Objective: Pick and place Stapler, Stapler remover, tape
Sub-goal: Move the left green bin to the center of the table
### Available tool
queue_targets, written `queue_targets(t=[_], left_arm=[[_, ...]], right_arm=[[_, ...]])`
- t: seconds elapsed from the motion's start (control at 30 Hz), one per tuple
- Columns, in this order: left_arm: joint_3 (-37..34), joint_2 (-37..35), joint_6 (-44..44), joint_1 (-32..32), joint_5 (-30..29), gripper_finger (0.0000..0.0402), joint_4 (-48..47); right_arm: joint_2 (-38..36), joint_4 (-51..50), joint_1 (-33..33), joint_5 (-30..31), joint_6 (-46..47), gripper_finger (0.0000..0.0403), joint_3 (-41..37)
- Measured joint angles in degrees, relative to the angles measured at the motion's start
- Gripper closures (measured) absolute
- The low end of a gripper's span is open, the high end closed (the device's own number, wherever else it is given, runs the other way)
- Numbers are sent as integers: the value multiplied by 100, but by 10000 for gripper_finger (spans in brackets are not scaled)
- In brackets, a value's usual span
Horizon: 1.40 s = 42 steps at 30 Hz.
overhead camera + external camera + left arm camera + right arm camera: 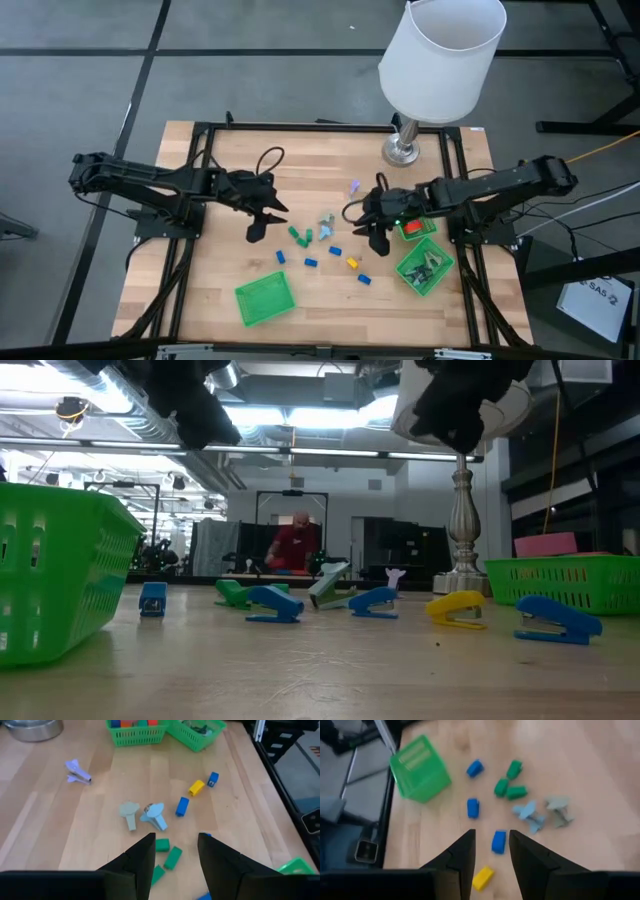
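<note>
Two grippers hover open over your scattered staplers (308,262) at frame centre: left gripper (262,222) centre-left, right gripper (377,237) centre-right, positioned for picking. Tape (411,229) already sits in the right-hand basket (440,268).

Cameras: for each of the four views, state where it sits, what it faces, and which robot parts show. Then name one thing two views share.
High view: overhead, facing down on the table; both arms show.
Low view: at tabletop level, facing the room; the arms show only as dark shapes above.
Left wrist view: on the left arm, facing the staplers; the open left gripper shows.
Right wrist view: on the right arm; the open right gripper shows.
Shared: both wrist views show the yellow stapler.
</note>
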Motion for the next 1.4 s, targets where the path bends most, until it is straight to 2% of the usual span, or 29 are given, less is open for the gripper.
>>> queue_targets(t=[0.1, 0.23, 0.4, 0.63, 0.8, 0.93, 1.13, 1.4], left_arm=[[1, 37, 0, -51, -32, 259, 158], [7, 19, -31, -149, -419, 259, 174], [7, 12, -48, -190, -865, 259, 181], [7, 12, -278, -190, -885, 259, 176], [7, 12, -471, -324, -861, 259, 177], [7, 12, -767, -699, -673, 259, 176], [7, 20, -1206, -1655, -539, 271, 176], [7, 683, -1805, -2903, -556, 336, 327]], right_arm=[[330, -30, 119, -402, 8, 280, 0], [736, -49, 215, -926, 158, 280, 0], [1085, -103, 203, -923, 197, 280, 5], [1762, -138, 302, -894, 307, 280, 10], [2086, -242, 436, -894, 317, 280, 326], [2165, -653, 525, -762, 310, 280, 599], [2165, -1040, 671, -529, 368, 280, 918], [2165, -1024, 898, -116, 659, 280, 1010]])
